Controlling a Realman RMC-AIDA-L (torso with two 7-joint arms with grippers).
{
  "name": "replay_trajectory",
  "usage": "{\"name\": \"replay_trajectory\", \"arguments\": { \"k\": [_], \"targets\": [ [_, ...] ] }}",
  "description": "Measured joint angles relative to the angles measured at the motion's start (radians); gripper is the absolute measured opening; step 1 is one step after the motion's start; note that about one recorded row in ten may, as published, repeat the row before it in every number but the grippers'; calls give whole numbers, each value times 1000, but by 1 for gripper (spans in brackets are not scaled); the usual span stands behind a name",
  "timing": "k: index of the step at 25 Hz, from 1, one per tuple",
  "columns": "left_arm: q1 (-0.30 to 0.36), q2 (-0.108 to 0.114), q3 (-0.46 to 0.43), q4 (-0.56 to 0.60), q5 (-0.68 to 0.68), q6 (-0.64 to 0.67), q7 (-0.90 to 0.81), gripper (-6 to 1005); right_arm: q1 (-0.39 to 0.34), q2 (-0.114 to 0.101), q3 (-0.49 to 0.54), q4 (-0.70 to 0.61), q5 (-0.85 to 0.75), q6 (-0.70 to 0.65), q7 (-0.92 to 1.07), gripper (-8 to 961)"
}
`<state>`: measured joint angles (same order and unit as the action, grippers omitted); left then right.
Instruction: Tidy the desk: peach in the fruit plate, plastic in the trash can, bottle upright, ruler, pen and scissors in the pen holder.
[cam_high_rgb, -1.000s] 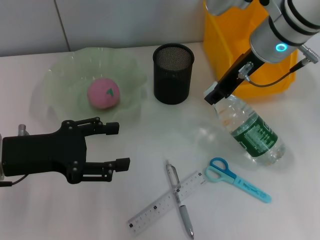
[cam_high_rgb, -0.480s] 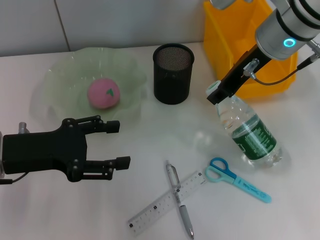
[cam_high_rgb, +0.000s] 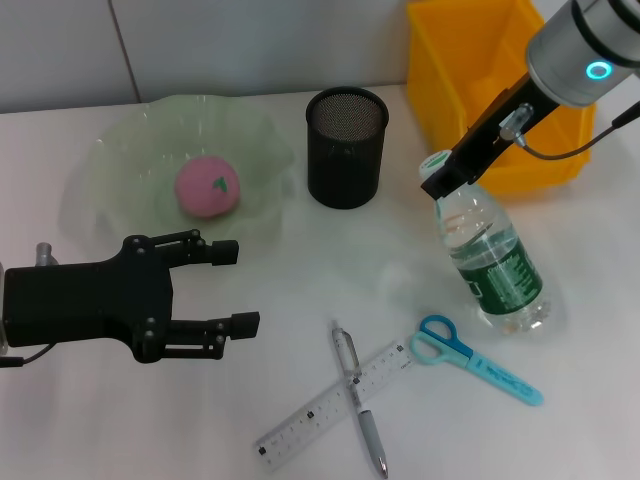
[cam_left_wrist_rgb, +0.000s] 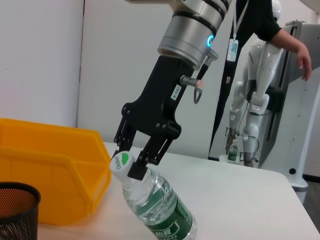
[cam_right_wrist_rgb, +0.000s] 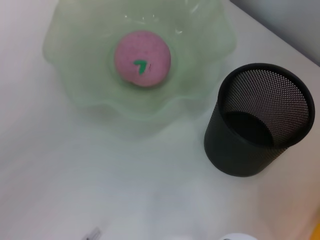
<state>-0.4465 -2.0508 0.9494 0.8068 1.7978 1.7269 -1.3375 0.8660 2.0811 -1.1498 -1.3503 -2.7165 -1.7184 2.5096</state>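
My right gripper (cam_high_rgb: 441, 181) is shut on the neck of the bottle (cam_high_rgb: 492, 262), just under its white cap. The bottle leans, its base on the desk (cam_high_rgb: 300, 280) and its neck raised; the left wrist view shows the same hold on the bottle (cam_left_wrist_rgb: 159, 206). The peach (cam_high_rgb: 208, 186) lies in the fruit plate (cam_high_rgb: 120, 145). Near the front, the pen (cam_high_rgb: 358, 395) crosses the ruler (cam_high_rgb: 330, 405), with the scissors (cam_high_rgb: 470, 357) beside them. The pen holder (cam_high_rgb: 346, 147) stands upright and the trash can (cam_high_rgb: 480, 60) sits at the back right. My left gripper (cam_high_rgb: 236, 289) hovers open at the left. The plastic is out of view.
A grey wall runs behind the desk. In the left wrist view, a person and a white robot stand beyond the desk's far edge. The pen holder (cam_right_wrist_rgb: 260, 120) stands close beside the fruit plate (cam_right_wrist_rgb: 70, 75).
My right gripper has swung the bottle's neck up and to the right, so the bottle stands steeper than before. The left arm has not moved.
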Motion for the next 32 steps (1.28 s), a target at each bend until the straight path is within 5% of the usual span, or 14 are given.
{"name": "replay_trajectory", "arguments": {
  "k": [32],
  "targets": [
    [-4, -2, -10, 11, 0, 16, -2, 832, -12, -4, 8, -195, -8, -131, 48, 422]
  ]
}}
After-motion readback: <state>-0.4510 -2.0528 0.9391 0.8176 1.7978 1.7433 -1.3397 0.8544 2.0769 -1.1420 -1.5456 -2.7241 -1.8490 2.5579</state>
